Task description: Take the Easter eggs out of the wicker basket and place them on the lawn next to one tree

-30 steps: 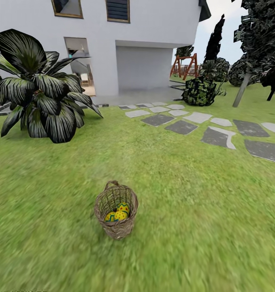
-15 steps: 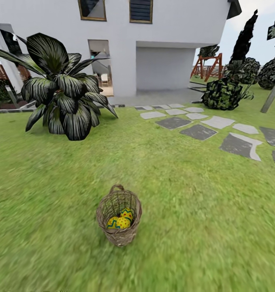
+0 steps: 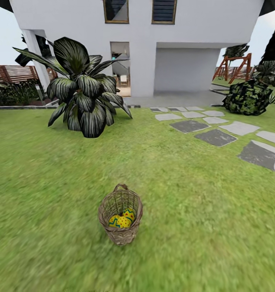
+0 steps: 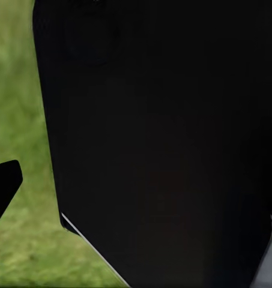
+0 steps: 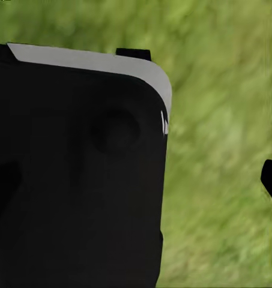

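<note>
From the head view we see the wicker basket [image 3: 120, 221] standing upright on the lawn [image 3: 202, 227], low and a little left of centre, its small loop handle on the far rim. Inside it we make out the Easter eggs [image 3: 122, 219], yellow with blue zigzags and red dots; we can count two clearly, maybe a third tucked behind, can't be sure. Beyond the basket, up the lawn to the left, a big dark-leaved plant [image 3: 85, 87] sits in front of a white house [image 3: 153, 44]. To the right, grey stepping stones [image 3: 216, 137] run across the grass toward a round dark bush [image 3: 247, 97], with a red-brown swing frame [image 3: 233, 67] behind it. A brown slat fence [image 3: 16, 73] shows at far left. No pale mottled trunk that we can pick out here. In the left wrist view a large black body panel [image 4: 166, 138] blocks most of the frame, blurry grass at one side, and a dark tip [image 4: 5, 186] pokes in at the edge; we cannot tell whether the left claw is released or clenched. In the right wrist view we get a black panel with a pale grey edge [image 5: 81, 174] over blurred grass, plus a small dark tip [image 5: 271, 180] at the border; right claw state also can't be told.
</note>
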